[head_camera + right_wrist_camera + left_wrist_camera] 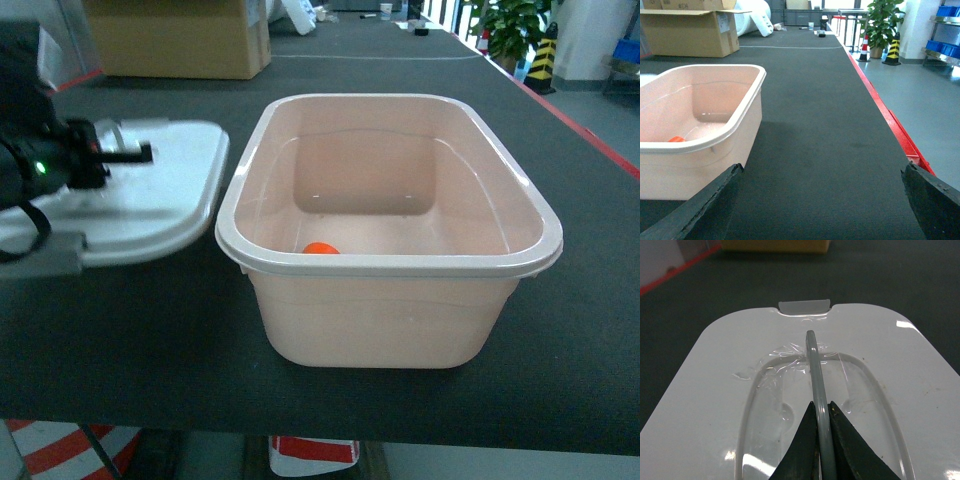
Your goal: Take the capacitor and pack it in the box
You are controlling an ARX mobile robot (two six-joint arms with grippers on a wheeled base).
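Note:
The pale pink box (390,265) stands open in the middle of the dark table. A small orange capacitor (321,248) lies on its floor near the front left corner; the right wrist view shows the same capacitor (676,139) inside the box (747,115). Left of the box the white lid (160,190) is held up by my left gripper. My left gripper (821,404) is shut on the lid's grey handle (814,365), which runs between the two fingers above the lid (715,370). My right gripper (822,167) is open and holds nothing, low over the mat to the right of the box.
A brown cardboard carton (180,40) sits at the back left of the table. The table's red edge (890,120) runs along the right side, with floor, a plant (885,20) and blue bins (945,10) beyond. The front table edge (400,435) is close to the box.

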